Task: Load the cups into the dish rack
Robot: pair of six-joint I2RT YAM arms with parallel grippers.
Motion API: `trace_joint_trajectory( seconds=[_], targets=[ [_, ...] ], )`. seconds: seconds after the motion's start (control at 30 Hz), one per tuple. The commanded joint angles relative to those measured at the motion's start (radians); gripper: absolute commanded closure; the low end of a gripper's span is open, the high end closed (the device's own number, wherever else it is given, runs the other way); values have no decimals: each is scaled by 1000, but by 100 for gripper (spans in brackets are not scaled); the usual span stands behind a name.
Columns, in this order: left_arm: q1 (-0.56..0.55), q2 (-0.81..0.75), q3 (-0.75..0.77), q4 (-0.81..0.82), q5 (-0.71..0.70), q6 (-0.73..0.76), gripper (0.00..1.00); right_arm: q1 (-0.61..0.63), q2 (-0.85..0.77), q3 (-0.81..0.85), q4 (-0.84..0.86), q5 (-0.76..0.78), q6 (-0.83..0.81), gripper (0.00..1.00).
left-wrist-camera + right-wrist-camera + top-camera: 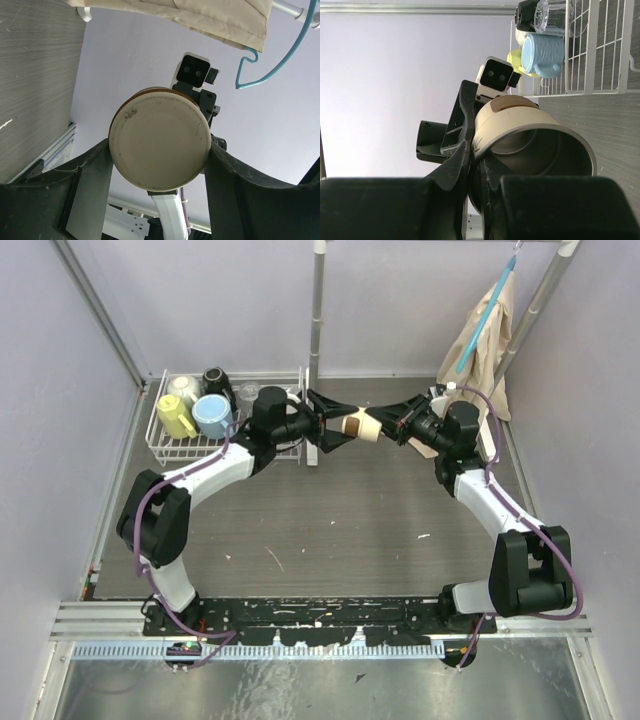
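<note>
The cream-white mug hangs in mid-air between both grippers, above the table's middle back. My left gripper has a finger against each side of the mug's base. My right gripper pinches the mug's rim wall, one finger inside and one outside. The white wire dish rack stands at the back left. It holds the yellow mug, the light blue mug, the black mug and the clear glass. The rack also shows in the right wrist view.
An upright white-grey pole stands just right of the rack, behind the left gripper. A beige cloth hangs on a teal hanger at the back right. Purple walls close in the left, back and right sides.
</note>
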Motion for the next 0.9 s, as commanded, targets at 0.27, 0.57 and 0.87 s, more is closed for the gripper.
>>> trace_joint_trajectory(
  seconds=[0.27, 0.57, 0.87],
  targets=[
    [29, -38, 60, -106, 10, 130, 77, 6, -29, 44, -44, -4, -81, 41],
    [150, -138, 101, -397, -45, 405, 76, -28, -35, 75, -253, 17, -252, 31],
    [234, -138, 380, -851, -220, 813, 79, -57, -44, 86, -387, 26, -375, 31]
  ],
)
